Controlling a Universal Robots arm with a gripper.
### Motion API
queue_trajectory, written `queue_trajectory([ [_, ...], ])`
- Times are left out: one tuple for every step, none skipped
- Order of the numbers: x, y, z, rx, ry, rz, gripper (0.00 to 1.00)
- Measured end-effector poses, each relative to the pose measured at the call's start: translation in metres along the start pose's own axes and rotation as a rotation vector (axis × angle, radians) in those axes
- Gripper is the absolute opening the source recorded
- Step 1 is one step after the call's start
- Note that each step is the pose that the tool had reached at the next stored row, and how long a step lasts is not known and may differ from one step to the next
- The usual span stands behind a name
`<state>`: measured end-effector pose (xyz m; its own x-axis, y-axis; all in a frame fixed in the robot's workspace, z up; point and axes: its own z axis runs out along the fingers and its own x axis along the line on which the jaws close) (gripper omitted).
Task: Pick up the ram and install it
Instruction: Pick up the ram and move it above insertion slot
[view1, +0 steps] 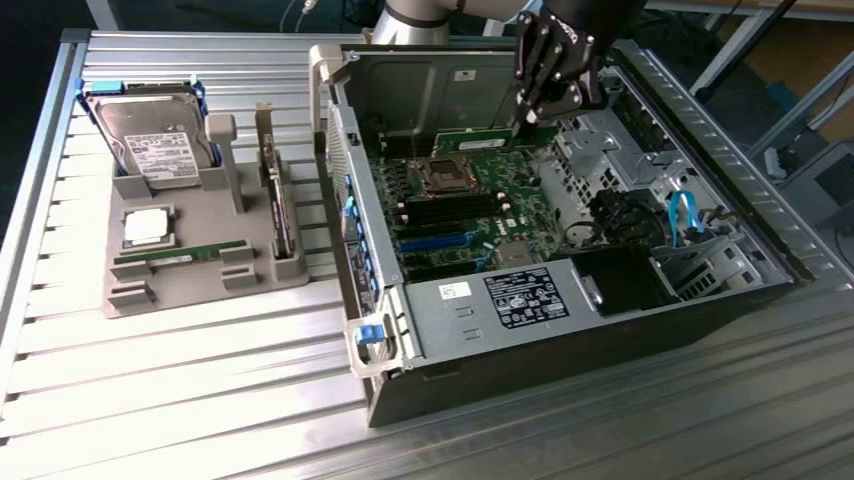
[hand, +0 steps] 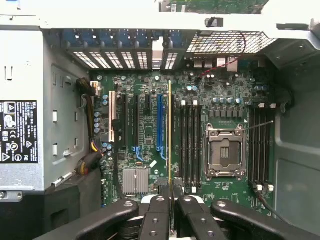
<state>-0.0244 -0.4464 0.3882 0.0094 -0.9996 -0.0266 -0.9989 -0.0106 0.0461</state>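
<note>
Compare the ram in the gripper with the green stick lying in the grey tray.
The ram is clamped in the gripper, raised over the motherboard of the open case; the green stick sits in the grey tray, ungripped. The ram is within the case's outline; the green stick lies outside it, toward the exterior view's left. Both are long, narrow green boards.

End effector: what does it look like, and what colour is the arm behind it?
The end effector is glossy black: two slim inner fingers flanked by rounded outer links, with round pivot pins. In the exterior view the arm is a silver-grey tube.
</note>
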Motion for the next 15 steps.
queue_trajectory([
  [-0.001,0.0,0.0,-0.0001,0.0,0.0,0.13],
  [-0.003,0.0,0.0001,-0.0001,0.0,0.0,0.13],
  [-0.004,0.0,0.0002,0.0,0.0,0.0,0.13],
  [-0.005,-0.0001,0.0002,0.0,0.0,0.0,0.13],
  [-0.005,-0.0001,0.0002,0.0,0.0,0.0,0.13],
  [-0.006,-0.0001,0.0002,0.0,0.0,0.0,0.13],
  [-0.007,-0.0001,0.0003,0.0,0.0,0.0,0.13],
  [-0.008,-0.0001,0.0003,0.0,0.0,0.0,0.13],
  [-0.009,-0.0001,0.0004,0.0,0.0,0.0,0.13],
  [-0.01,-0.0001,0.0004,0.0,0.0,0.0,0.13],
  [-0.011,-0.0001,0.0004,0.0,0.0,0.0,0.13],
  [-0.012,-0.0001,0.0004,0.0,0.0,0.0,0.13],
  [-0.013,-0.0001,0.0005,0.0,0.0,0.0,0.13],
  [-0.014,-0.0002,0.0006,0.0,0.0,0.0,0.13],
  [-0.015,-0.0002,0.0006,0.0,0.0,0.0,0.13],
])
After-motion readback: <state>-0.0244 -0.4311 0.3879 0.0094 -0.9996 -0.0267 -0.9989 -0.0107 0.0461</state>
